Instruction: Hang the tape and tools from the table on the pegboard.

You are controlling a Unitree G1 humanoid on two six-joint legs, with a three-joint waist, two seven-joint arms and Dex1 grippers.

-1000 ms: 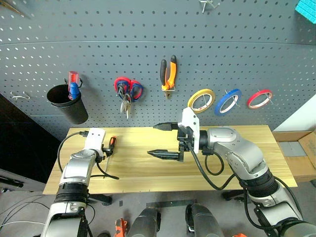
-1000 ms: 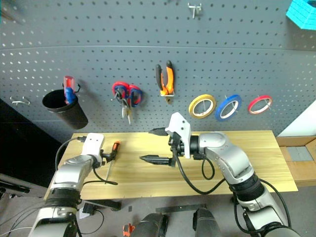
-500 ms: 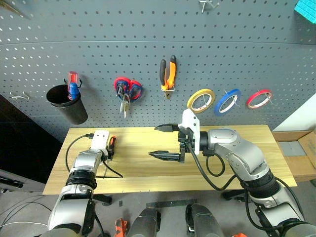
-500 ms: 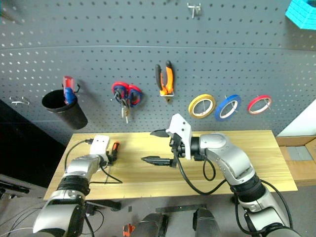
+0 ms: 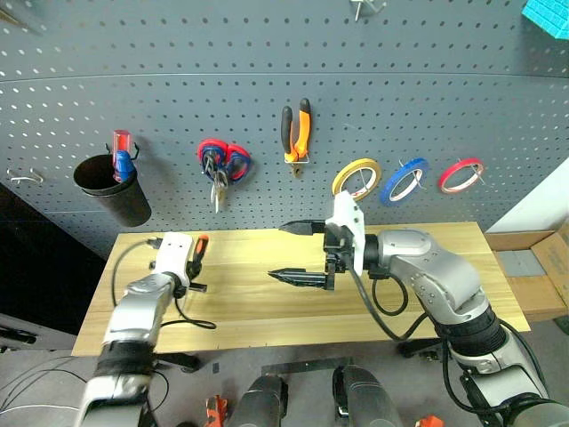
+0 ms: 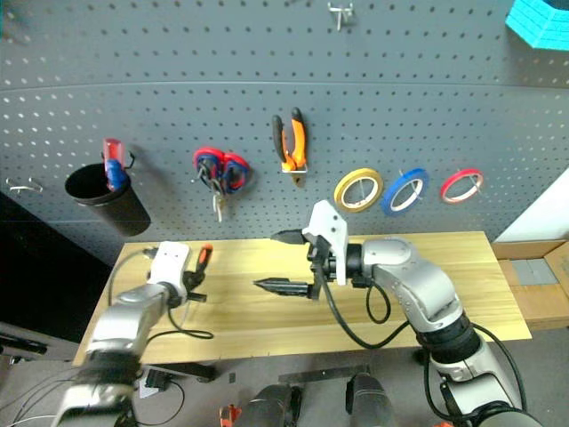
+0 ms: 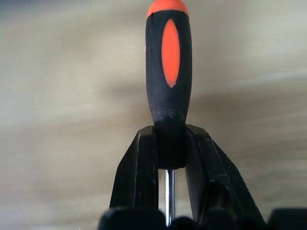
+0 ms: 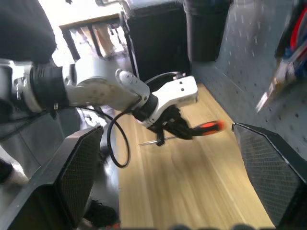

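Left wrist view: left gripper is clenching the screwdriver, handle pointing to twelve o'clock; right gripper is gaping empty

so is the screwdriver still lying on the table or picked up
Picked up: the left gripper's fingers clamp the screwdriver handle, lifted above the table.

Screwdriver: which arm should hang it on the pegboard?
Left. Its gripper is shut on the screwdriver. The right gripper hangs open over mid-table, holding nothing.
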